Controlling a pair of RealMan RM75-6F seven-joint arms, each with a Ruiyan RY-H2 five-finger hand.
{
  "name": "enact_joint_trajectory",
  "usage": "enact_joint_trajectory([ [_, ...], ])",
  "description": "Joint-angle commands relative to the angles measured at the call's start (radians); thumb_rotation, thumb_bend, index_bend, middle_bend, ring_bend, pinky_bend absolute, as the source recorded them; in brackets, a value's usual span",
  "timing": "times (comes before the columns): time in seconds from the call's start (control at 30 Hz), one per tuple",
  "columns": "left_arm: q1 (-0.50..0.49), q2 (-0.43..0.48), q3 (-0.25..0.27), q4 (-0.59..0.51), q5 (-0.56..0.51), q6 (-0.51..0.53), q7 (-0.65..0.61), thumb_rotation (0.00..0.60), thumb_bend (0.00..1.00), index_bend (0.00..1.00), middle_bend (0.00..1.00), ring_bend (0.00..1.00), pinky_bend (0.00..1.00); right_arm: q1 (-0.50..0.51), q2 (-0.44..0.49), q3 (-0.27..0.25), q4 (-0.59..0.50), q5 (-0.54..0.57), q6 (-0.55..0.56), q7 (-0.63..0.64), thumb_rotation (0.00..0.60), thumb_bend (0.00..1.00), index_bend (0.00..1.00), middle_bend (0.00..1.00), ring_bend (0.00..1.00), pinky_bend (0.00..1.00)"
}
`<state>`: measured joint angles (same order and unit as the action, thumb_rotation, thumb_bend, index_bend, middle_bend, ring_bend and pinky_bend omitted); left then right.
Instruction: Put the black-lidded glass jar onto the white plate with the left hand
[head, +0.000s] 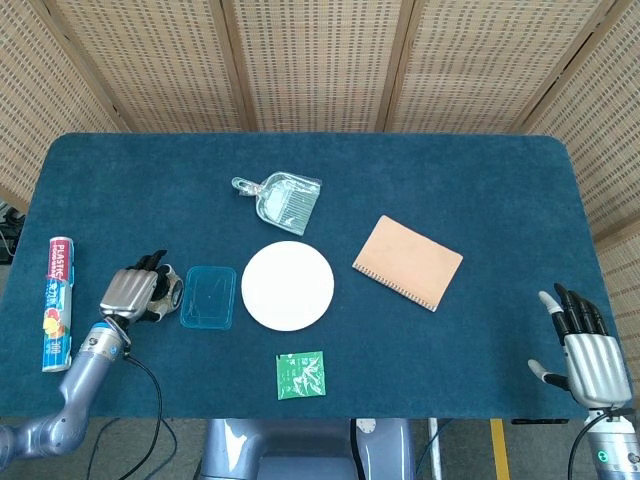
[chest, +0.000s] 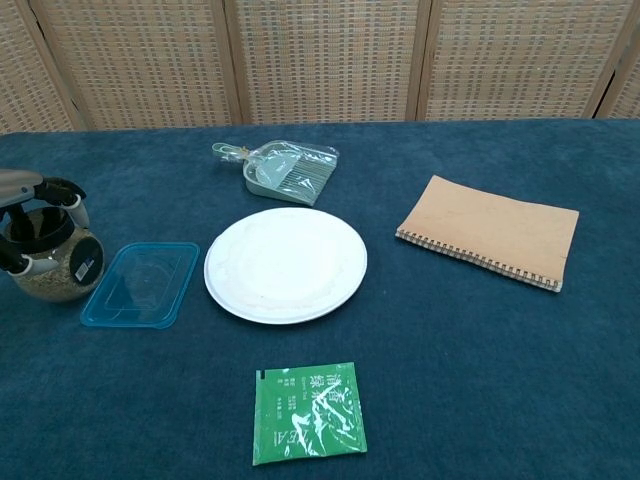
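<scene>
Blue cloth table (head: 450, 190): the glass jar (chest: 55, 265) is wrapped at its lid by the left hand (head: 132, 293), though a firm grip can't be confirmed. Glass full of grains is probably heavy and slick, so the round body is likely best clasped before the white plate (chest: 286, 264) is reached. Right hand (head: 586, 355) is idle, fingers spread.

"PLASTIC" on the red-and-white tube (head: 56, 301), Chinese characters on the green packet (chest: 308, 412)

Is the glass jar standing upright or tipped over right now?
Upright: the glass jar sits base-down on the table, lid on top under the left hand.

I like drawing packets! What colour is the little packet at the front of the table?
The little packet is green with white writing, clearest in the chest view.
</scene>
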<state>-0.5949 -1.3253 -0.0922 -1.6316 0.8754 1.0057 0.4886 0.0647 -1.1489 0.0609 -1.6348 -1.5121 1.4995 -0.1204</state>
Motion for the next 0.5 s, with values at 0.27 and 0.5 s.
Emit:
enact_joint_trajectory([
  [0.27,0.010,-0.046,-0.011,0.027,0.002,0.095,0.028,0.600,0.47,0.62,0.30,0.28,0.46,0.000,0.000,-0.002,-0.001,-0.001,-0.003,-0.003,0.600,0.03,0.09,0.00,0.00,0.08],
  [0.5,0.005,-0.018,-0.034,-0.014,0.009,0.111,0.028,0.600,0.48,0.62,0.30,0.28,0.46,0.000,0.001,-0.002,-0.003,-0.002,0.000,0.000,0.600,0.03,0.09,0.00,0.00,0.08],
])
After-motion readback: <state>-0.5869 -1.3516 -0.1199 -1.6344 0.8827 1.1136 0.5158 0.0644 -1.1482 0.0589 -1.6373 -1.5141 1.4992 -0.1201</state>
